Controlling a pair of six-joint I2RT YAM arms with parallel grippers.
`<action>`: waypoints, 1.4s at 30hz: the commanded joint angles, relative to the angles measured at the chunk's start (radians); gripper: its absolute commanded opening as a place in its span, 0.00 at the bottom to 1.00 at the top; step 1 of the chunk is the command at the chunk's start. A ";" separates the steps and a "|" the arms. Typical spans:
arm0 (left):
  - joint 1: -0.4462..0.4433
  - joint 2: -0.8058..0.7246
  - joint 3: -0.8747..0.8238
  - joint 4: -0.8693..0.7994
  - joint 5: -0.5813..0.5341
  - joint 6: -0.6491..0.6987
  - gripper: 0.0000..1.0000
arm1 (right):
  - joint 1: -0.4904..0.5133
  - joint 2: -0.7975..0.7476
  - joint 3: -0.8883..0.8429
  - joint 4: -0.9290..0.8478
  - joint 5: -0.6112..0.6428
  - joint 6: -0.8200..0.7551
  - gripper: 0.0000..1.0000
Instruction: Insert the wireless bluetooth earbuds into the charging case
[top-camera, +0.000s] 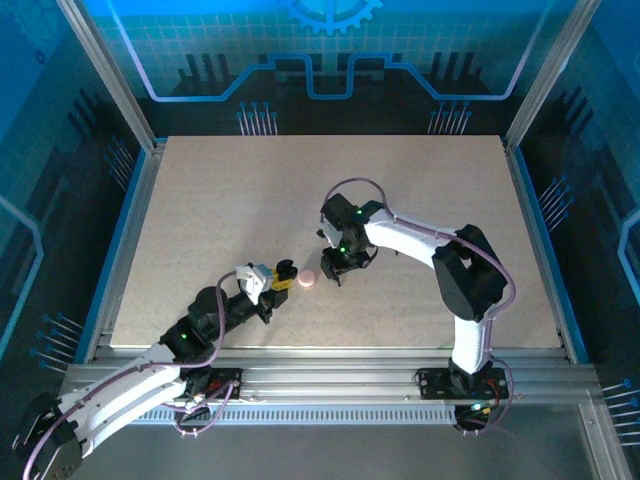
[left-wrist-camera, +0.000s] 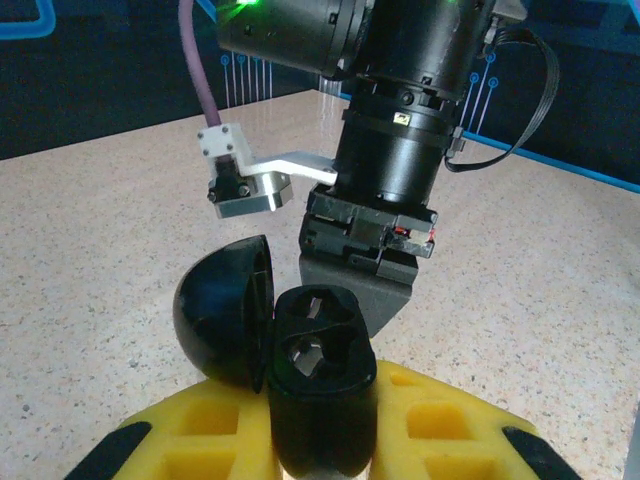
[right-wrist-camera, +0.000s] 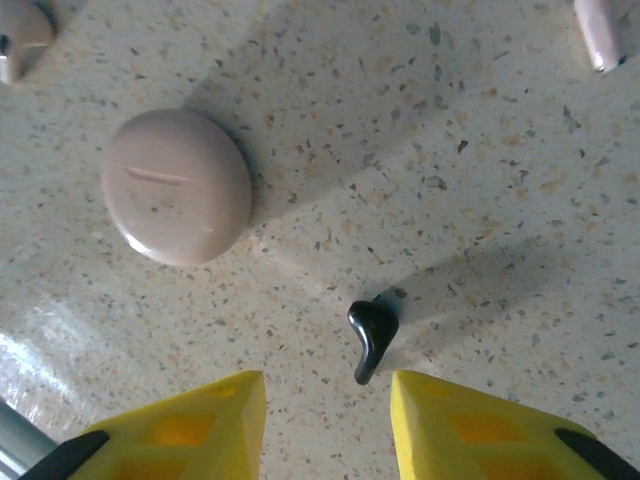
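From above, the left claw (top-camera: 281, 277) reaches in from the near left, clenched on a black charging case (top-camera: 287, 268). The pink round case (top-camera: 308, 279) lies on the surface (top-camera: 250, 200) just to its right, and the right claw (top-camera: 340, 268) hangs just right of that. The left wrist view shows the black charging case gripped between yellow fingers (left-wrist-camera: 190, 430), its lid (left-wrist-camera: 225, 310) swung open to the left and two sockets showing. Under the right wrist the claw stands released, with a black earbud (right-wrist-camera: 372, 335) lying untouched between its tips. The pink round case sits to the left, and two pale pieces (right-wrist-camera: 603, 30), probably earbuds, lie farther out on either side.
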 joint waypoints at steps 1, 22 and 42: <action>0.008 -0.011 0.015 -0.011 -0.005 0.016 0.20 | 0.009 0.036 0.029 -0.039 0.023 0.038 0.38; 0.009 -0.016 0.018 -0.011 -0.019 0.029 0.21 | 0.026 0.128 0.028 0.001 0.086 0.031 0.34; 0.010 -0.009 0.022 -0.022 -0.019 0.041 0.21 | 0.057 0.126 0.015 0.035 0.146 0.029 0.21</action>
